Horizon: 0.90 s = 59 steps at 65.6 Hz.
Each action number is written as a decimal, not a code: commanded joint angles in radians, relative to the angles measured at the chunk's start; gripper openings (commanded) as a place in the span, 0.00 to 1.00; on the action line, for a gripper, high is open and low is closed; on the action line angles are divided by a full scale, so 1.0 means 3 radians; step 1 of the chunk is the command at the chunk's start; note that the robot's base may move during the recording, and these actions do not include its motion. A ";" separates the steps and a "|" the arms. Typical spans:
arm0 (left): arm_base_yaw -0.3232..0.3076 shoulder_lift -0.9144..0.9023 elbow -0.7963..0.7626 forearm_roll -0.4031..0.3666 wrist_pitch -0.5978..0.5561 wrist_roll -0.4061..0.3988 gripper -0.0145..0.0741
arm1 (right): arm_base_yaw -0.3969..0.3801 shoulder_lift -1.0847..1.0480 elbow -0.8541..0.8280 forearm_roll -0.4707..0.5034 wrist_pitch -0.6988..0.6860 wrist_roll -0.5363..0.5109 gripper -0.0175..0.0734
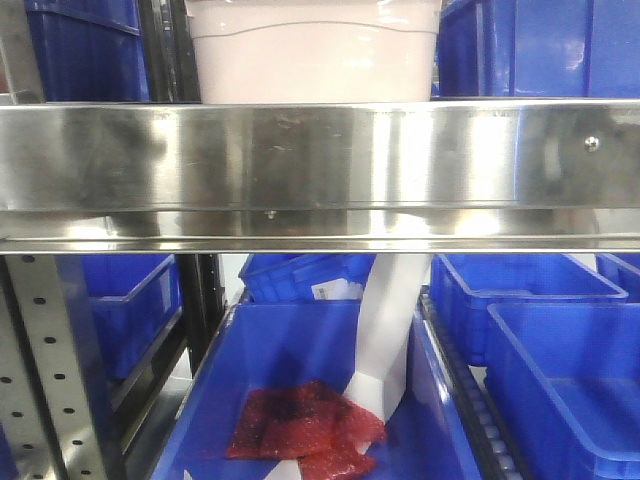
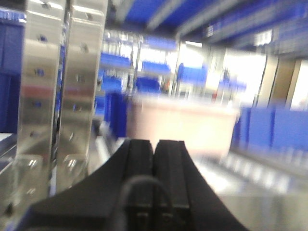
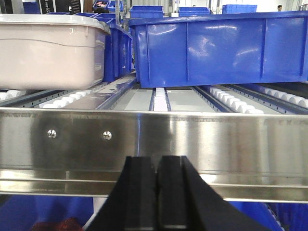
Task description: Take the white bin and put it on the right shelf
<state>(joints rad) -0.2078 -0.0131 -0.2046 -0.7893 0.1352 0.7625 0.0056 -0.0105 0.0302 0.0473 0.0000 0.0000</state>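
Shiny right shelf (image 1: 320, 160) up front, white bin (image 1: 313, 50) sitting on it behind the rail. Left gripper (image 2: 154, 144) and right gripper (image 3: 157, 161) both closed, holding nothing.

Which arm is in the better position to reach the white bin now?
Probably the left. The left gripper, shut, points straight at the white bin; from the right gripper, also shut, the bin sits far left behind the shelf rail.

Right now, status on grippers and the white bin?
Left gripper shut, empty. Right gripper shut, empty. White bin on shelf rollers behind steel rail, ungrasped. Blue crate beside it.
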 commanded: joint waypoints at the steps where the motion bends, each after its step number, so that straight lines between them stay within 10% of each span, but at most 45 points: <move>1: -0.0025 -0.0023 -0.0032 0.0559 0.0032 -0.0260 0.03 | -0.0001 -0.0060 -0.0008 -0.0040 -0.0313 0.0000 0.23; 10: -0.0025 -0.0023 0.0121 0.1492 0.0061 -0.1508 0.03 | -0.0001 -0.0060 -0.0008 -0.0040 -0.0313 0.0000 0.23; 19: -0.0025 -0.0023 0.0313 0.2303 -0.0006 -0.1953 0.03 | -0.0001 -0.0060 -0.0008 -0.0040 -0.0313 0.0000 0.23; 33: 0.0153 -0.0023 0.0694 0.2456 -0.0676 -0.2107 0.03 | -0.0001 -0.0060 -0.0008 -0.0040 -0.0313 0.0000 0.23; 59: 0.0541 -0.0031 0.0773 0.2418 -0.0617 -0.2033 0.03 | -0.0001 -0.0060 -0.0008 -0.0040 -0.0313 0.0000 0.23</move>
<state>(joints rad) -0.0539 -0.0131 0.0284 -0.0545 0.0420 0.1432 0.0056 -0.0105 0.0302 0.0452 0.0000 0.0000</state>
